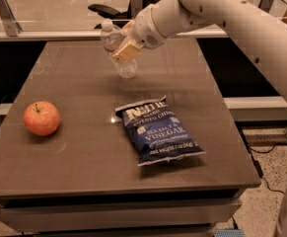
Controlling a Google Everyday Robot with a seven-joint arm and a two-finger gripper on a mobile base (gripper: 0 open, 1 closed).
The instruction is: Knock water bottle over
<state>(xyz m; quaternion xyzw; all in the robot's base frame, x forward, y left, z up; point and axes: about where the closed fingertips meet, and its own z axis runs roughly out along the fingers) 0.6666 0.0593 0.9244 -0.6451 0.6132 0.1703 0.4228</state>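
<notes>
gripper [125, 51] over worktop [84, 147] far side, fingers closed on mid-body of tilted water bottle [126, 68], cap up-left; swing cap down leftward, release low so it lies flat, not rolling off.
</notes>
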